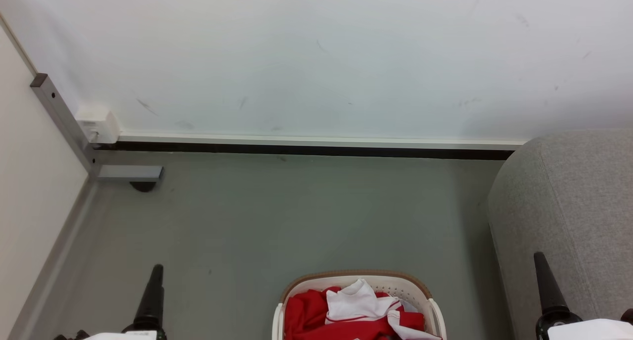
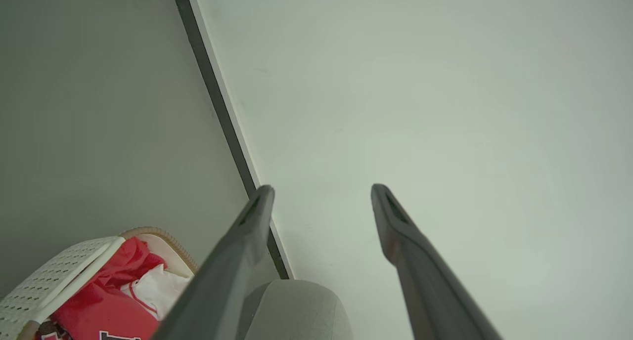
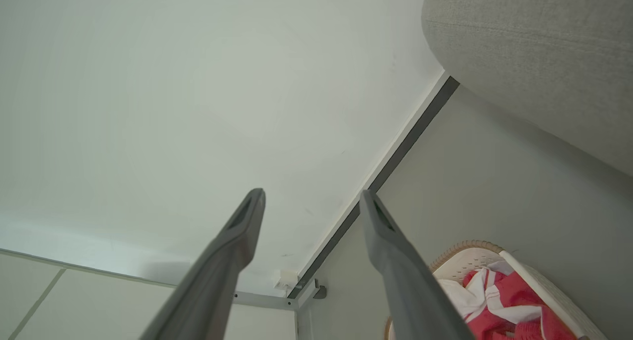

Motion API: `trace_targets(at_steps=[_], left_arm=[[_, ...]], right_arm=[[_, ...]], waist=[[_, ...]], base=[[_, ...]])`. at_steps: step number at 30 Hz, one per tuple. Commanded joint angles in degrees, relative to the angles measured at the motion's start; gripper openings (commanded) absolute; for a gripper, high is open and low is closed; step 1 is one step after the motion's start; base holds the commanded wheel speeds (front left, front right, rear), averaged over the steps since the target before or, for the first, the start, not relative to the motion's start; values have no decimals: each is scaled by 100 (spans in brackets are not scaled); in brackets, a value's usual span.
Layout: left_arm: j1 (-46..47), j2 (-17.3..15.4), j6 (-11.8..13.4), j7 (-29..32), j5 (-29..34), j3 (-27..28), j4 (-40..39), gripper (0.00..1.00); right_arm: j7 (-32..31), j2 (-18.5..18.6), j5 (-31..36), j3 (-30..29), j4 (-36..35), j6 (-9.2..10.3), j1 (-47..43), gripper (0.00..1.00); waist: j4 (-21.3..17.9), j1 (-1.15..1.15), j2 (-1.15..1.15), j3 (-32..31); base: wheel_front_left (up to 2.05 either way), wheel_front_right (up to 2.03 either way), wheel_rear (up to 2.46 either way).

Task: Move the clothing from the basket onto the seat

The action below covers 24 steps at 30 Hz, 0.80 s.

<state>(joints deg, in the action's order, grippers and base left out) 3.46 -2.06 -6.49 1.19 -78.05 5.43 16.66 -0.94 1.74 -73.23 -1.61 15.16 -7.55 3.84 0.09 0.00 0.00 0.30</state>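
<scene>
Head view shows floor (image 1: 470, 280) between basket (image 1: 357, 276) and seat (image 1: 568, 206) edge; left end effector (image 2: 321, 189) and right end effector (image 3: 311, 194) gape empty.

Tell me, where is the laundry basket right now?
In the head view, the basket stands on the floor at bottom centre, holding the red clothing, with the grey seat close on its right.

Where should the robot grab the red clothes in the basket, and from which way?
Best guess: pinch the bunched-up white fold that sticks up at the top of the clothing, coming straight down from above. The basket walls ring the pile, so the sides are blocked. That raised fold gives both fingers something to close around.
</scene>
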Motion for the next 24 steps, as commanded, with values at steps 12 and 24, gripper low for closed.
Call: trace_targets(at_steps=[12, 24], left_arm=[[5, -55, 217, -322, 1396, -62, -236, 100], [-67, -64, 297, -585, 2782, -37, -342, 100]], right_arm=[[296, 59, 1495, 206, -201, 3, 178, 100], [558, 76, 2674, 442, -233, 4, 227, 100]], waist=[[22, 0, 0, -2], [29, 0, 0, 4]], base=[[0, 0, 0], [0, 0, 0]])
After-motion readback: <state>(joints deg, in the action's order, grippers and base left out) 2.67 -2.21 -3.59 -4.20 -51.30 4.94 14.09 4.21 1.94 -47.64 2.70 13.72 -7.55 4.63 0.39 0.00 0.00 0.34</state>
